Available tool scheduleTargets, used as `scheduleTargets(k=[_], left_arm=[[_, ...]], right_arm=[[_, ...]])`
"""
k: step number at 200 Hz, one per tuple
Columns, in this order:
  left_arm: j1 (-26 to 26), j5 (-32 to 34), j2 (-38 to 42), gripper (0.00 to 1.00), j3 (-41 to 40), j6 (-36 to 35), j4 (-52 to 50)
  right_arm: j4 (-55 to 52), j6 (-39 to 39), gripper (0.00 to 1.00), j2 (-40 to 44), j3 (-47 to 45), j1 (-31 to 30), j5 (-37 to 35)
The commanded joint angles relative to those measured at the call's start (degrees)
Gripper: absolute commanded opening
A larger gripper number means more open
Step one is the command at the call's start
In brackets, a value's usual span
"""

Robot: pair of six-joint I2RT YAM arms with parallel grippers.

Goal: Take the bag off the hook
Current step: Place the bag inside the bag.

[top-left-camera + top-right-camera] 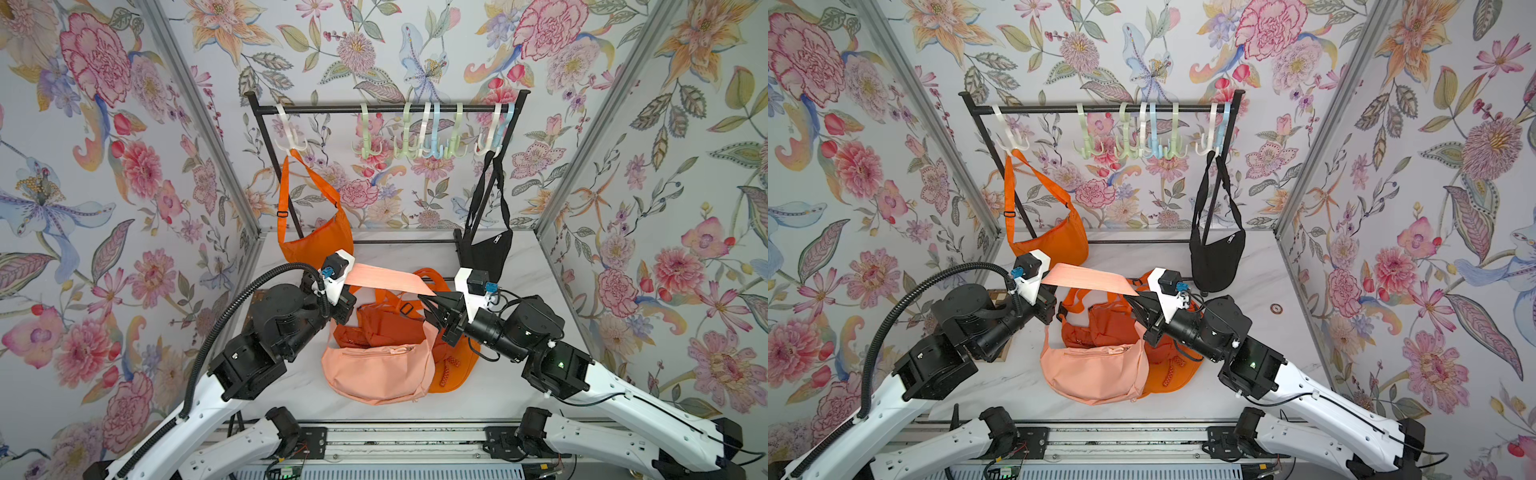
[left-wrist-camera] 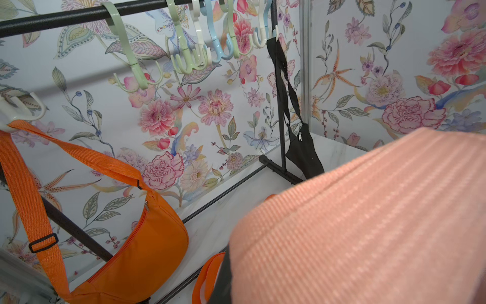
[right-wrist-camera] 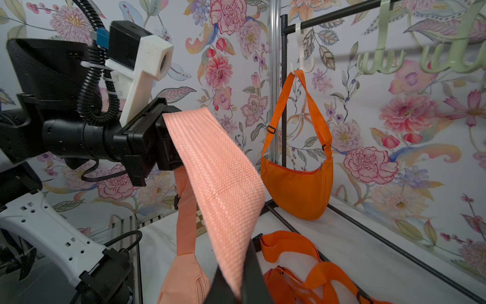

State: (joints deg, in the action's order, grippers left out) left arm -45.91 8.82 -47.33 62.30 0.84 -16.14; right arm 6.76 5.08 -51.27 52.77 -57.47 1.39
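Peach bag (image 1: 376, 374) hangs by its strap from both grippers above the worktop (image 1: 291, 386) near-centre, zip side up, off the hooks. Its peach strap (image 1: 386, 280) is lifted above the pile and runs flat, left to right, between the two arms. Left gripper (image 1: 348, 291): jaws clenched on the strap's left end. Right gripper (image 1: 430, 297): jaws clenched on the strap's right end. Just behind the peach bag and partly under it, loose orange bags (image 1: 386, 324) heaped on the worktop, straps tangled. At the far side stands a black rail (image 1: 386, 108). Hanging orange bag (image 1: 318, 243) hangs by its strap from a white hook (image 1: 291, 143) at far left. Black bag (image 1: 486, 251) hangs at far right; whether its bottom touches the worktop I cannot tell. Green, white and blue hooks (image 1: 409, 141) bunch along mid-rail.
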Motion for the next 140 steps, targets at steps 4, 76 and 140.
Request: scheduleTargets(k=[4,76,140], left_arm=[[1.6,7.94,0.03,0.0,-2.45,1.09,6.15],[13.44,-0.68,-6.3,0.0,-9.95,5.37,14.92],[15.53,-0.27,-15.7,0.0,-14.57,9.44,28.88]], right_arm=[[1.7,3.8,0.0,-1.34,-2.33,3.07,-2.58],[9.39,10.13,0.0,-7.76,-8.89,13.57,5.62],[18.71,11.63,0.0,-15.43,-12.52,19.73,10.09]])
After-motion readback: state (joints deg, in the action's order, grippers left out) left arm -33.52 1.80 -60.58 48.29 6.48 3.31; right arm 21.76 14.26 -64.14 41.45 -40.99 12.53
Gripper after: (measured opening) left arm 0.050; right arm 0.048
